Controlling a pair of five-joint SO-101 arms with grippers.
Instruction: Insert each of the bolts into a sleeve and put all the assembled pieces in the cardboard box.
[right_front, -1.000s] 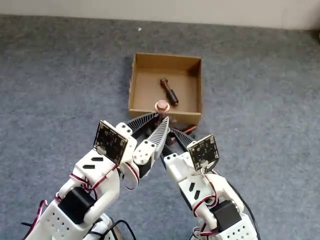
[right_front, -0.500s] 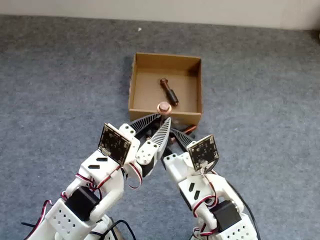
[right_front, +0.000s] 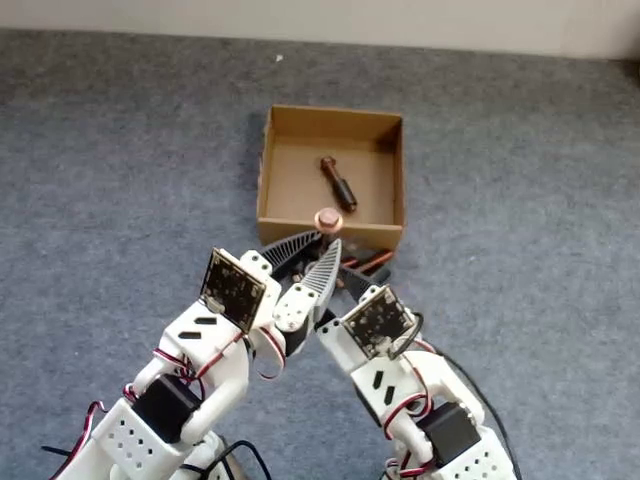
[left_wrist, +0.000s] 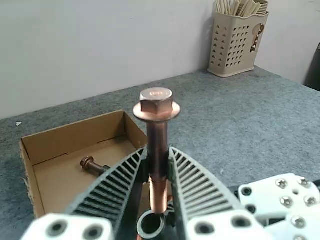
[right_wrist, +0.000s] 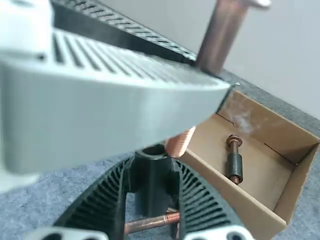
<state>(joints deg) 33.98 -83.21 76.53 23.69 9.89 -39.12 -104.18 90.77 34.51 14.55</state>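
Note:
My left gripper is shut on a copper bolt, held upright with its hex head on top. The bolt's threaded tip hangs just over the open mouth of a black sleeve. My right gripper is shut on that sleeve and holds it upright. In the high view both grippers meet just in front of the cardboard box, with the bolt head at its near wall. One assembled bolt and sleeve lies inside the box.
A loose copper bolt lies on the grey carpet under the right gripper, close to the box's near wall. A beige perforated holder stands far back by the wall. Open carpet lies on both sides of the box.
The right arm's wrist has turned and shifted left under the left gripper. The bolt head has come down slightly toward the sleeve.

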